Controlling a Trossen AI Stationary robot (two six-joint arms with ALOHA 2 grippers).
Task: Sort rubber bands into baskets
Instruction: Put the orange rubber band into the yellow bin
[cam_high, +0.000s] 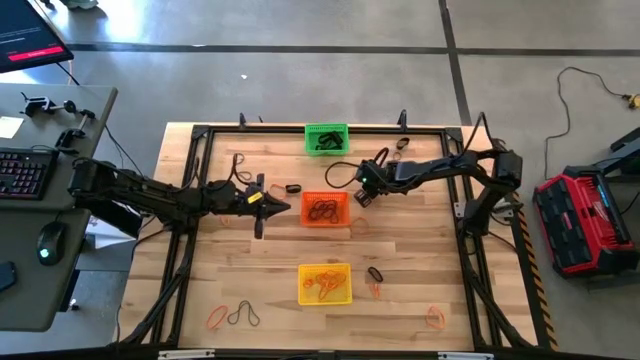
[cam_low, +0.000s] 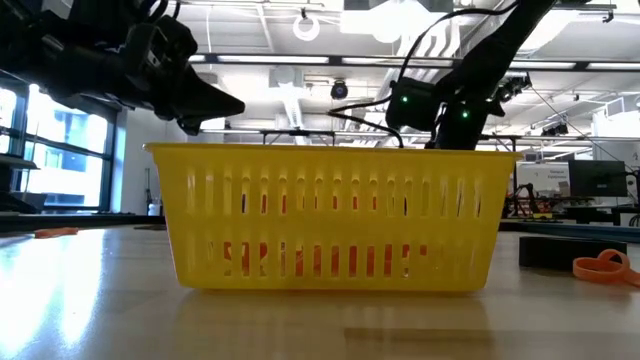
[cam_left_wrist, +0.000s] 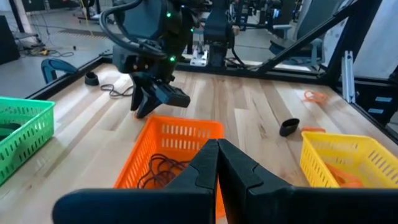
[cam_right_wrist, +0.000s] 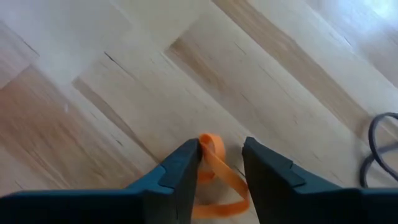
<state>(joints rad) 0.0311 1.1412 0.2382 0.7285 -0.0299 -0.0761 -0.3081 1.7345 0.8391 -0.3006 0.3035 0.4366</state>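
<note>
Three baskets stand in a row down the table's middle: green (cam_high: 327, 138) at the far side, orange (cam_high: 325, 208) holding dark rubber bands (cam_left_wrist: 163, 169), yellow (cam_high: 325, 283) holding orange ones. My right gripper (cam_right_wrist: 219, 163) is open, tilted down over the bare wood just right of the orange basket. An orange rubber band (cam_right_wrist: 217, 174) lies between its fingers. My left gripper (cam_high: 276, 207) is shut on nothing, hovering left of the orange basket. Loose bands lie about the table. My right gripper stands astride the orange band, coming from above at a slant. The band's looped end (cam_right_wrist: 208, 144) lies right by the inner edge of one fingertip (cam_right_wrist: 188, 160). I cannot tell whether it touches the finger.
Loose bands: orange (cam_high: 218, 318) and dark (cam_high: 245, 315) at the near left, orange (cam_high: 435, 318) at the near right, thick black (cam_high: 375, 273) beside the yellow basket, another (cam_high: 293, 188) by the left gripper. A black frame (cam_high: 200, 132) runs round the table.
</note>
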